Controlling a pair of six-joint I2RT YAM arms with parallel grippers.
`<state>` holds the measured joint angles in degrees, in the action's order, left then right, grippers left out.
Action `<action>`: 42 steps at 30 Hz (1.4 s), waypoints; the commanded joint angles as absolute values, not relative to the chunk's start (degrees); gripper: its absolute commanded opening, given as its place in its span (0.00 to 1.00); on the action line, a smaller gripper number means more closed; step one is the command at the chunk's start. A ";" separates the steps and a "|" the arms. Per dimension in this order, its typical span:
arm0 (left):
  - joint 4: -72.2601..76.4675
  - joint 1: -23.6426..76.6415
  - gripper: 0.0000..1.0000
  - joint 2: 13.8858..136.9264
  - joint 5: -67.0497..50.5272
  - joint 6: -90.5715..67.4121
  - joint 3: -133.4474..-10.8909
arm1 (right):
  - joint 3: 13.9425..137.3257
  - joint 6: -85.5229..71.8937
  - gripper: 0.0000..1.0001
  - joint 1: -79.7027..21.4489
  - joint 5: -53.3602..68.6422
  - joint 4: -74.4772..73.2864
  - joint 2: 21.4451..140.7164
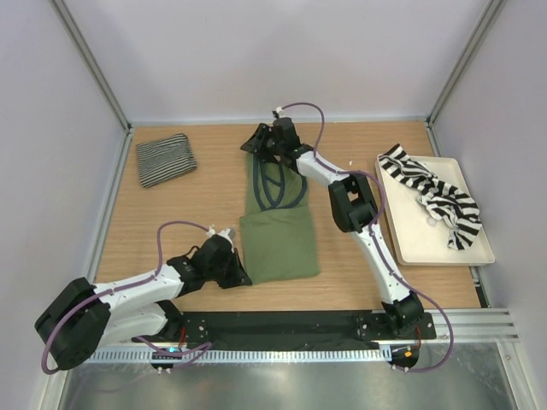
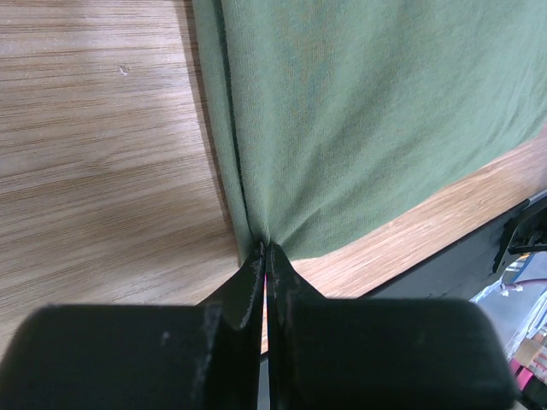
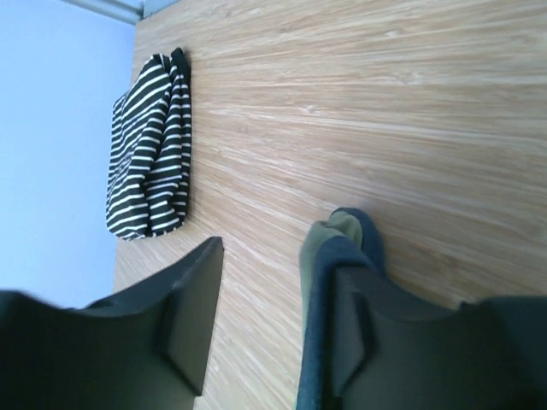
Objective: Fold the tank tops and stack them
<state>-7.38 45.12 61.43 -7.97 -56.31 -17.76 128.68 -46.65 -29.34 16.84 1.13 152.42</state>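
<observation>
Even bright light, soft shadows, left end effector point(image 2: 267, 249) sharp.

The left arm point(image 1: 137, 290) lies low and outstretched, and the left end effector point(image 1: 241, 273) is pinched closed on the near-left corner of the olive green tank top point(image 1: 278, 243). The right arm point(image 1: 376, 248) reaches far forward. The right end effector point(image 1: 259, 142) is at that top's strap end, fingers parted.
</observation>
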 commanded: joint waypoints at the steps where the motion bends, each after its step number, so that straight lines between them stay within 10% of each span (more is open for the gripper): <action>1: -10.55 45.62 0.00 62.58 -8.17 -55.55 -16.70 | 132.53 -48.87 0.56 -29.27 17.49 5.54 153.80; 42: -13.80 45.53 0.00 61.96 -5.10 -56.16 -18.55 | 105.67 -34.72 0.65 -29.97 5.27 -12.04 121.24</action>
<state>-9.08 45.36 61.52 -7.20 -56.86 -18.50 109.21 -38.92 -29.58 7.27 -12.91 132.14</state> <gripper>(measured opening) 0.002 0.653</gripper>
